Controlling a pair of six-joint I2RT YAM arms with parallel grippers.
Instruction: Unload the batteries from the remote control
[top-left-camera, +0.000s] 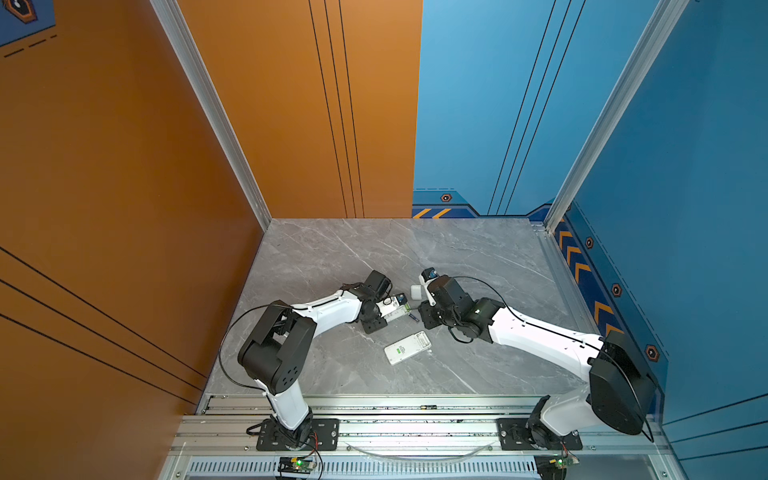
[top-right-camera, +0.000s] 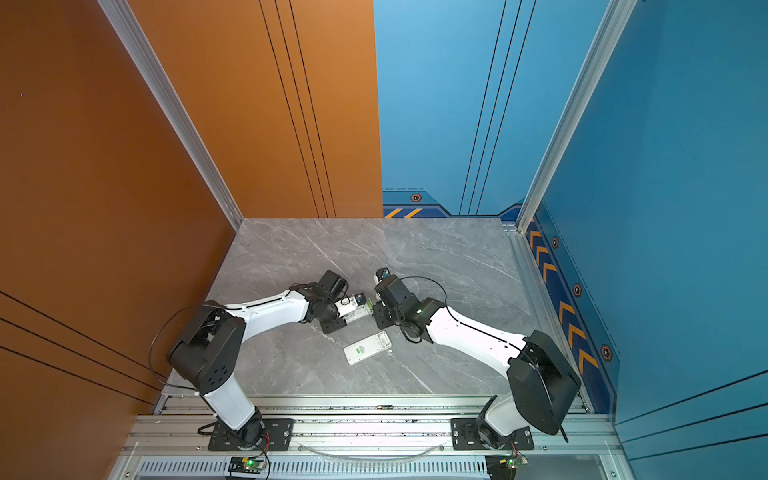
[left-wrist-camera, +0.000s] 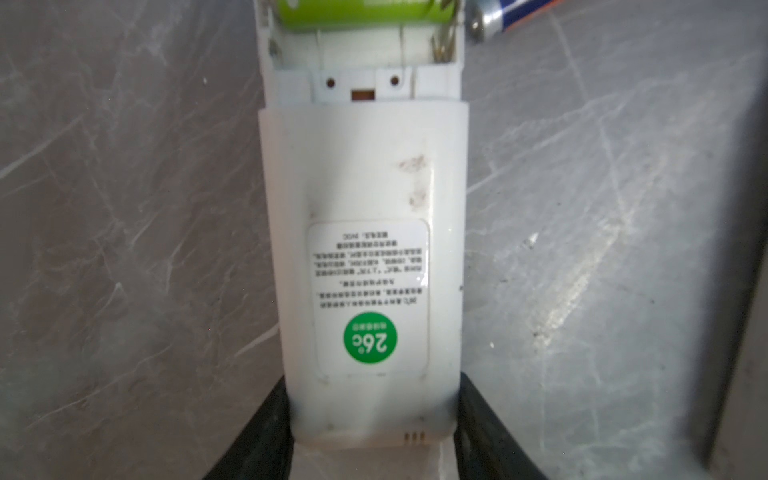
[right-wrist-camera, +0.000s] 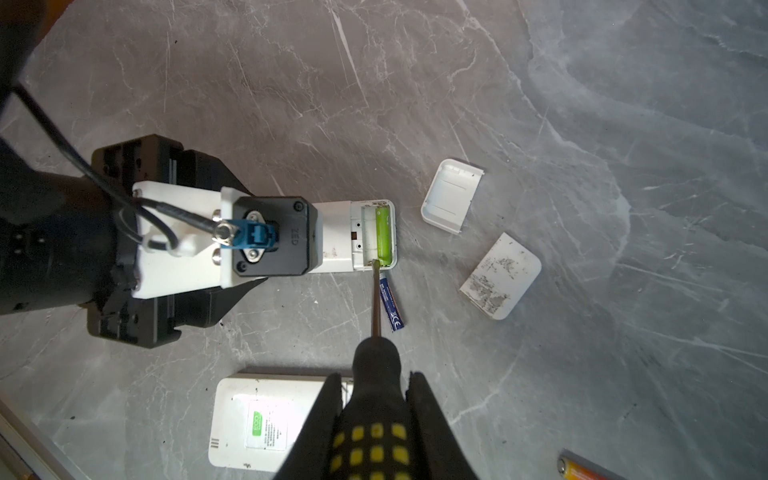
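Observation:
My left gripper (left-wrist-camera: 374, 386) is shut on the end of a white remote control (left-wrist-camera: 361, 199) that lies back up on the table. Its battery bay is open and holds a green battery (right-wrist-camera: 383, 237). A blue battery (right-wrist-camera: 390, 305) lies loose on the table just beside the bay. My right gripper (right-wrist-camera: 375, 378) is shut on the black-and-yellow handle of a screwdriver (right-wrist-camera: 374, 357). The screwdriver's tip rests at one end of the green battery. An orange battery (right-wrist-camera: 582, 467) lies at the edge of the right wrist view.
Two white covers (right-wrist-camera: 451, 195) (right-wrist-camera: 500, 276) lie on the grey marble table beyond the held remote. A second white remote (top-left-camera: 407, 347) lies back up nearer the front rail, below my right gripper. Orange and blue walls enclose the table.

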